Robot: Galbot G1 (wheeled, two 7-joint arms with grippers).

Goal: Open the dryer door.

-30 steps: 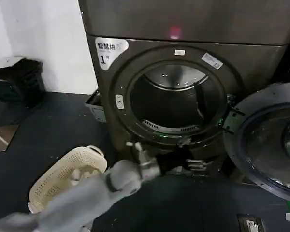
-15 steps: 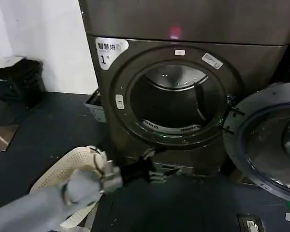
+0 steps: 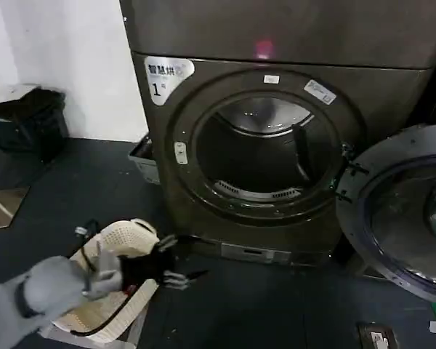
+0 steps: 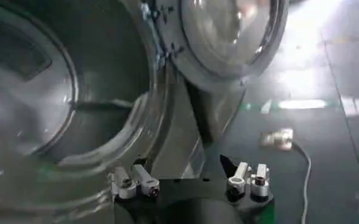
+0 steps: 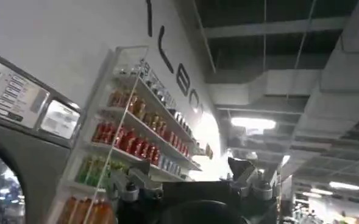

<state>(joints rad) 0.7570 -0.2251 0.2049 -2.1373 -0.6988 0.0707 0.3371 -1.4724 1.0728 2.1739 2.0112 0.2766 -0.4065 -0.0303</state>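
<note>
The dryer door (image 3: pixel 403 218), a chrome-rimmed round porthole with dark glass, stands swung wide open at the machine's right side. It also appears in the left wrist view (image 4: pixel 228 30). The dark drum opening (image 3: pixel 261 153) is uncovered. My left gripper (image 3: pixel 184 260) hovers low in front of the machine's lower left corner, over the edge of a basket, well apart from the door. Its fingers are open and hold nothing, as the left wrist view confirms (image 4: pixel 182 173). My right gripper (image 5: pixel 185 173) points up toward the ceiling, open and empty.
A cream laundry basket (image 3: pixel 123 243) lies on the dark floor under my left arm. A black bin (image 3: pixel 22 120) stands at the far left and a grey tray (image 3: pixel 142 156) beside the machine. A small device with a cable (image 4: pixel 277 139) lies on the floor. Shelves of bottles (image 5: pixel 124 140) stand nearby.
My left arm has drawn back from the dryer's lower front, moving down and to the left until its gripper is over the basket. The door has stayed open.
</note>
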